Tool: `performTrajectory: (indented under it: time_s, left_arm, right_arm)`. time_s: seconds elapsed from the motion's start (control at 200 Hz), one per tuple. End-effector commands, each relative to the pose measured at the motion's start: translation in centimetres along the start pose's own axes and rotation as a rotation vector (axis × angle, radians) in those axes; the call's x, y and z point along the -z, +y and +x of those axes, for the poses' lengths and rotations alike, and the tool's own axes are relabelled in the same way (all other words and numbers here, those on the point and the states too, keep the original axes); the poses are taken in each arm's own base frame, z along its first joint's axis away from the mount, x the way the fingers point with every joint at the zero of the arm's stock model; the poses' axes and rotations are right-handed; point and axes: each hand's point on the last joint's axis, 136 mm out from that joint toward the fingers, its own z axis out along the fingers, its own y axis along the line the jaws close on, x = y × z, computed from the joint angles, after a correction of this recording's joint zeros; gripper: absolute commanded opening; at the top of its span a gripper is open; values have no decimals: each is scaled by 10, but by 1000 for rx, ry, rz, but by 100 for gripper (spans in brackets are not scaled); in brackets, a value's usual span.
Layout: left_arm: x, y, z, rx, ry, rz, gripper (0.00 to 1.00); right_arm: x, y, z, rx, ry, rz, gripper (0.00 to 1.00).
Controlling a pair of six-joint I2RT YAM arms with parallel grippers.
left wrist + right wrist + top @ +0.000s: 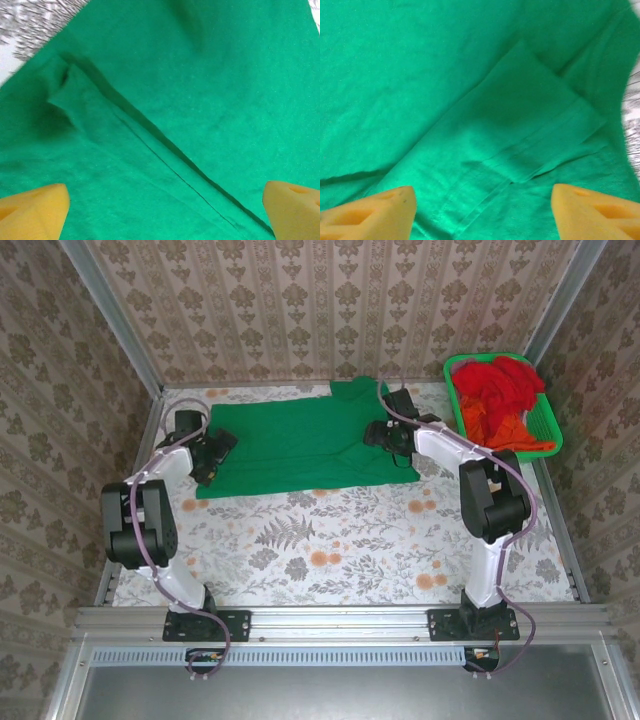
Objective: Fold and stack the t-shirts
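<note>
A dark green t-shirt (295, 440) lies spread flat on the table's far half. My left gripper (218, 450) hangs over its left edge, open, nothing between its yellow pads (35, 207); below it a folded hem line runs across the green t-shirt (200, 100). My right gripper (385, 435) hovers over the shirt's right part, open and holding nothing, its pads (375, 212) wide apart above a folded-in sleeve (530, 125). Red and orange t-shirts (497, 390) are heaped in the basket at the back right.
A bright green mesh basket (552, 430) stands at the back right corner. The floral tablecloth (330, 550) stretches between the shirt and the arm bases. Patterned walls close in the back and both sides.
</note>
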Motion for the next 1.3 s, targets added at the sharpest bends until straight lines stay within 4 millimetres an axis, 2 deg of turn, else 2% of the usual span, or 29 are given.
performTrajectory:
  time_s: [0.0,0.15,0.32,0.565,0.695,0.79,0.9,1.06,1.165,1.295]
  left_arm:
    - [-19,5,10,-33,47,16,100]
    - [-32,26,22,-14,79,-21,100]
    - [-31,63,48,-10,102,-93,100]
    - [-1,116,106,3,157,-176,100]
    - [18,142,136,-9,158,-238,100]
    - [29,149,154,-27,174,-256,100]
    - [42,144,161,-39,174,-248,100]
    - [56,117,145,-38,133,-198,100]
    - [54,102,136,14,137,-156,100]
    - [43,95,129,72,160,-129,100]
  right_arm:
    - [-24,4,32,-41,111,-59,67]
    - [-32,-21,62,-93,173,1,64]
    - [-19,-55,99,-126,215,71,69]
    - [21,-99,170,-165,308,155,72]
    - [41,-111,207,-230,346,144,72]
    - [54,-118,229,-253,368,149,73]
    - [67,-116,230,-249,353,133,73]
    - [74,-103,204,-198,293,98,73]
    - [69,-98,198,-190,293,92,73]
    - [62,-92,200,-199,305,73,73]
